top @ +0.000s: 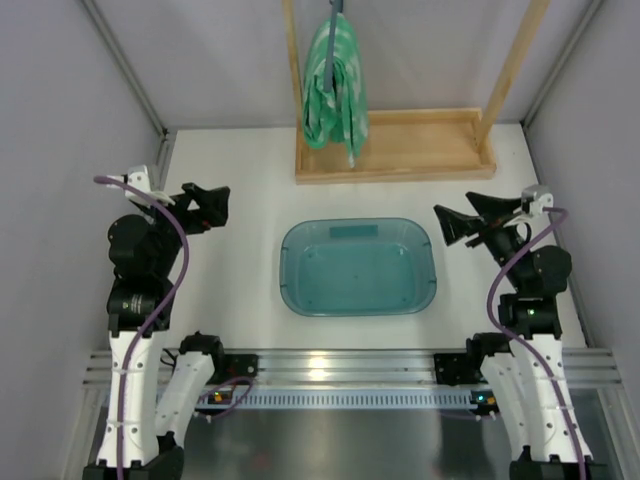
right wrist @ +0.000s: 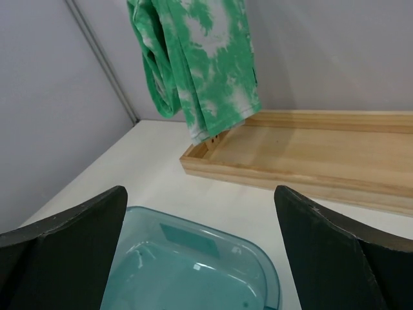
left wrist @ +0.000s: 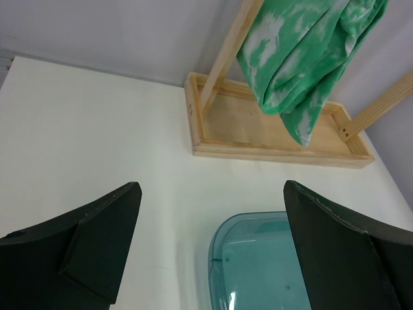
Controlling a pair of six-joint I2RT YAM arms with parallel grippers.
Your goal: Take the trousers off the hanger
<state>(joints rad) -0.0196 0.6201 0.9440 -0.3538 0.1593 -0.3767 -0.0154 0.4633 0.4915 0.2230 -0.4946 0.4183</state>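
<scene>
the green, white-blotched trousers (top: 335, 85) are hanging draped over the grey-blue hanger (top: 334, 12) inside the wooden frame (top: 400, 165) at the table's (top: 240, 170) far side. the left claw (left wrist: 211, 194) and right claw (right wrist: 200, 194) are gaping wide, holding nothing, flanking the teal tub (top: 358, 268).

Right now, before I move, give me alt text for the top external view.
Green-and-white mottled trousers hang on a grey-blue hanger from a wooden frame at the far edge of the table. A translucent teal tub sits mid-table, the left gripper and right gripper open and empty either side of it.
</scene>
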